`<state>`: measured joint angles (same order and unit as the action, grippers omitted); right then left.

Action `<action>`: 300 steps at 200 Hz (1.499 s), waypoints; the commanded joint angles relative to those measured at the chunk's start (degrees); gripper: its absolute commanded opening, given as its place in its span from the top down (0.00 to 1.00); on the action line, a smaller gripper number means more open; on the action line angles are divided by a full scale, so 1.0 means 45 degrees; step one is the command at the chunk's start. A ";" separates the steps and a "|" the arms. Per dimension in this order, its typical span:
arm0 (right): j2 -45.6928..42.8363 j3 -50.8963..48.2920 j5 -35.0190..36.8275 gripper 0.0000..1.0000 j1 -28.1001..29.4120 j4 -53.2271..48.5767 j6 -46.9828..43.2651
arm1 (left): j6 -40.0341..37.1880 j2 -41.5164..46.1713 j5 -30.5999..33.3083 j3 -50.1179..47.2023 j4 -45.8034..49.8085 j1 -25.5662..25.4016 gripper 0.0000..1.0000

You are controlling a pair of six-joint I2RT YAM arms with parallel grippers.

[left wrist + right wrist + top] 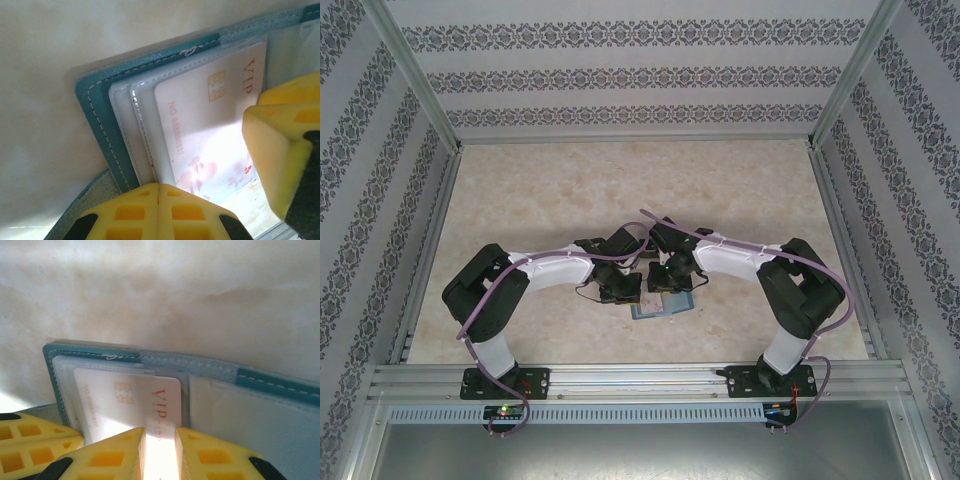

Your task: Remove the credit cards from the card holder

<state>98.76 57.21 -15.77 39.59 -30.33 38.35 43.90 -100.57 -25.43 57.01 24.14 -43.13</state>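
**First card between the jaws, nothing taken out yet**

The card holder lies open and flat on the table, at 6 o'clock from its middle, between the two arms. Seen from above, its long axis runs about 9 to 3. No card lies free on the table, so I judge the task is at its very beginning.

One white credit card with a chip and red "VIP" letters sits in the clear sleeves of the left half. In the right wrist view its long axis runs about 12 to 6, with the far short edge close below the holder's top seam.

The right gripper has its jaws only a little apart, and the near end of the card goes between them; it does not hold the card yet. The left gripper is fully closed at the holder's 9 o'clock edge. I cannot tell whether it pinches the cover or only presses on it.

What is left is to pinch this card and draw it toward 6 o'clock. Whether more cards are behind it, I cannot tell.
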 commanded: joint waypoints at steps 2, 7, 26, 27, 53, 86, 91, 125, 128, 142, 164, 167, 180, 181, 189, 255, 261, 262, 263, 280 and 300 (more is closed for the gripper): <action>0.0164 0.0364 0.0957 0.76 -0.0069 -0.0946 -0.0500 | -0.0232 -0.0095 0.0583 -0.0213 0.0903 -0.0141 1.00; 0.0142 0.0402 0.0964 0.76 -0.0083 -0.0973 -0.0514 | -0.0226 -0.0092 0.0593 -0.0214 0.0905 -0.0151 1.00; -0.0001 0.0468 0.1006 0.76 -0.0073 -0.1080 -0.0530 | -0.0232 -0.0108 0.0593 -0.0190 0.0922 -0.0142 1.00; -0.0001 0.0468 0.1006 0.76 -0.0073 -0.1080 -0.0530 | -0.0228 -0.0109 0.0593 -0.0199 0.0923 -0.0142 1.00; -0.0339 0.0407 0.0675 0.76 -0.0095 -0.0974 -0.0417 | -0.0204 -0.0016 0.0613 -0.0050 0.0983 -0.0140 1.00; -0.0855 0.0023 -0.0006 0.76 -0.0147 -0.0388 -0.0010 | -0.0240 0.0295 0.0747 0.0499 0.1273 -0.0141 1.00; -0.0906 -0.0014 -0.0088 0.76 -0.0148 -0.0327 0.0033 | -0.0242 0.0333 0.0779 0.0581 0.1309 -0.0141 1.00; -0.1174 -0.0364 -0.0214 0.76 -0.0196 -0.0079 0.0281 | -0.0188 0.0306 0.1235 0.0882 0.1260 -0.0090 1.00; -0.1169 -0.0396 -0.0215 0.76 -0.0204 -0.0063 0.0306 | -0.0178 0.0276 0.1256 0.0902 0.1230 -0.0074 1.00; -0.1252 -0.0504 -0.0210 0.76 -0.0262 -0.0039 0.0362 | -0.0081 0.0100 0.1321 0.0907 0.1061 0.0022 1.00; -0.1407 -0.0659 -0.0220 0.76 -0.0308 0.0001 0.0433 | 0.0029 -0.0027 0.1256 0.0869 0.0588 0.0177 1.00; -0.1411 -0.0665 -0.0208 0.76 -0.0303 0.0001 0.0444 | 0.0030 -0.0040 0.1252 0.0876 0.0543 0.0204 1.00; -0.1495 -0.0720 -0.0207 0.76 -0.0329 -0.0004 0.0468 | 0.0044 -0.0122 0.1173 0.0951 0.0362 0.0296 1.00; -0.1496 -0.0721 -0.0207 0.76 -0.0335 0.0008 0.0475 | 0.0037 -0.0126 0.1166 0.0957 0.0350 0.0302 1.00; -0.1513 -0.0751 -0.0230 0.76 -0.0354 0.0020 0.0487 | 0.0052 -0.0202 0.1102 0.0996 0.0286 0.0360 1.00; -0.1430 -0.0858 -0.0529 0.76 -0.0406 0.0274 0.0638 | 0.0391 -0.0353 0.0411 0.0550 -0.0948 0.0564 1.00; -0.1421 -0.0868 -0.0538 0.76 -0.0404 0.0288 0.0638 | 0.0442 -0.0377 0.0358 0.0510 -0.1050 0.0574 1.00; -0.1411 -0.0863 -0.0538 0.76 -0.0402 0.0291 0.0638 | 0.0441 -0.0381 0.0348 0.0502 -0.1069 0.0578 1.00; -0.1405 -0.0870 -0.0538 0.76 -0.0401 0.0293 0.0638 | 0.0450 -0.0373 0.0334 0.0498 -0.1088 0.0580 1.00; -0.1400 -0.0878 -0.0557 0.76 -0.0425 0.0308 0.0640 | 0.0441 -0.0498 0.0238 0.0466 -0.1136 0.0614 1.00; -0.1360 -0.0861 -0.0589 0.76 -0.0449 0.0306 0.0641 | 0.0391 -0.0575 0.0293 0.0441 -0.0863 0.0601 1.00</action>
<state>93.36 53.87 -17.45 38.35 -29.30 40.56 45.23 -101.89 -23.49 59.77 20.95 -41.12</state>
